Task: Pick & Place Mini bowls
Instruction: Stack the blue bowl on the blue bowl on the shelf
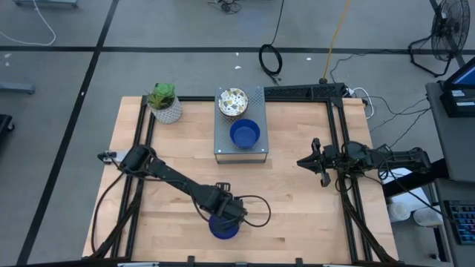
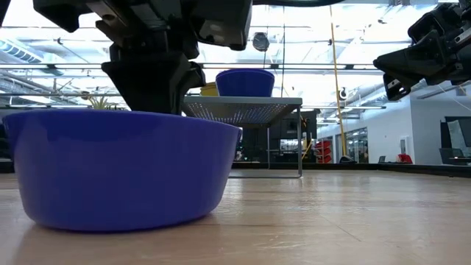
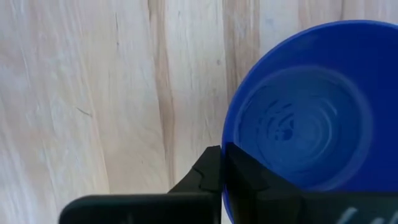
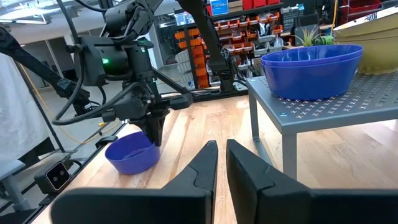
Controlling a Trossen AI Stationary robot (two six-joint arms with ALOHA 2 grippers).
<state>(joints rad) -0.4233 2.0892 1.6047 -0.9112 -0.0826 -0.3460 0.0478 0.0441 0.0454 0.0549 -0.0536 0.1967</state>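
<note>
A bright blue mini bowl (image 1: 224,228) (image 2: 121,169) (image 4: 130,152) stands on its base on the wooden table near the near edge. My left gripper (image 1: 225,211) (image 3: 222,168) comes down on it from above and is shut on its rim. On a grey perforated stand (image 1: 256,96) at the far middle sit a stack of cream speckled bowls (image 1: 232,102) (image 4: 373,43) and another blue bowl (image 1: 244,133) (image 4: 311,68). My right gripper (image 1: 301,162) (image 4: 221,149) waits shut, above the table's right side, touching nothing. My left gripper pinches the blue bowl's rim (image 3: 226,140) on its far side. One finger (image 3: 255,183) is inside the bowl and the other finger (image 3: 202,177) is outside. The fingers point down from above. The bowl sits upright with its base on the table.
A white textured pot with a green plant (image 1: 165,104) stands at the table's far left corner. Black frame rails (image 1: 343,148) run along the left and right sides. Bare wood lies between the held bowl and the stand (image 2: 243,110).
</note>
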